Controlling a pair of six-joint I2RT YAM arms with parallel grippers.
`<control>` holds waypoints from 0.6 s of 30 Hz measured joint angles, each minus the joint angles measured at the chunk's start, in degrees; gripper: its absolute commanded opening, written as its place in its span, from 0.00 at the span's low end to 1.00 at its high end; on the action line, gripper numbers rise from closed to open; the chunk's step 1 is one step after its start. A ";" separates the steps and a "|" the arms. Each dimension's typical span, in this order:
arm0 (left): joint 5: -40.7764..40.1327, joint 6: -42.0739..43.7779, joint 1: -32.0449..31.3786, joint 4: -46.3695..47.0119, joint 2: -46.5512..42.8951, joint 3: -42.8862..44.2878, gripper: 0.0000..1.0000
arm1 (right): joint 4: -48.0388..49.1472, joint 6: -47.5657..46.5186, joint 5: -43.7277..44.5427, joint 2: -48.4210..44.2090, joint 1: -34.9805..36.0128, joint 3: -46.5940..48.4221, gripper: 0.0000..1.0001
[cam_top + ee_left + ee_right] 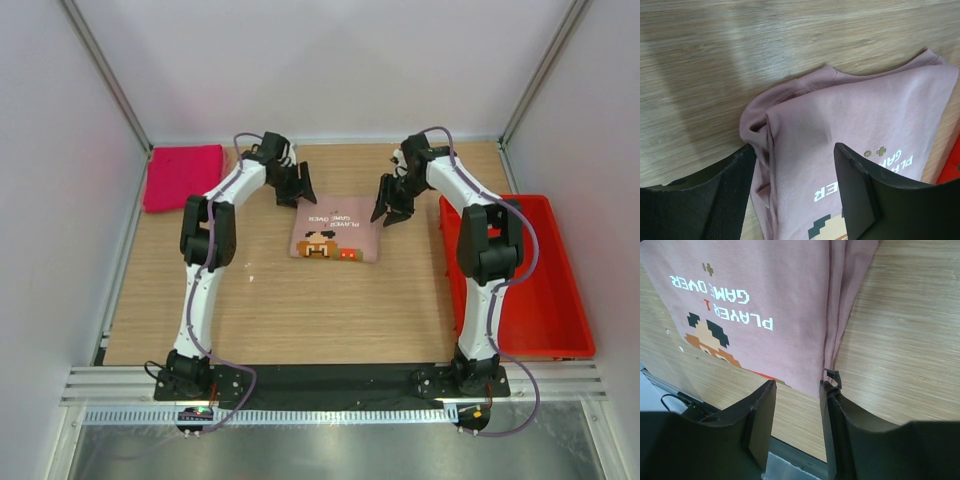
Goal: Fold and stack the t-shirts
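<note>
Wooden table (300,310): the pale pink shirt (336,238) is laid folded in the middle, by the open, empty left gripper (300,193) and right gripper (392,210). Next it must be stacked on the magenta shirt (184,176)

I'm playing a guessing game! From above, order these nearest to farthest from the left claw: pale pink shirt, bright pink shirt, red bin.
From the left claw:
1. Pale pink shirt, just beside it, mid-table.
2. Bright pink shirt, far-left corner.
3. Red bin, right side.
</note>
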 measured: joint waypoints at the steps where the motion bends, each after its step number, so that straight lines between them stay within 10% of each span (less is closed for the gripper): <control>1: 0.24 -0.37 0.00 0.15 0.13 0.00 0.58 | 0.13 0.02 -0.22 -0.24 -0.09 -0.17 0.47; 5: 1.27 -1.79 0.15 1.27 0.92 -0.02 0.48 | 0.72 0.22 -0.94 -1.33 -0.63 -1.14 0.47; 12: 2.25 -2.27 -0.48 3.41 2.10 -0.37 0.00 | 1.27 0.42 -1.77 -2.25 -0.92 -2.43 0.47; 18: 2.25 -1.86 -0.55 4.70 1.27 -1.84 0.00 | 1.51 0.90 -1.88 -3.41 -0.96 -4.24 0.47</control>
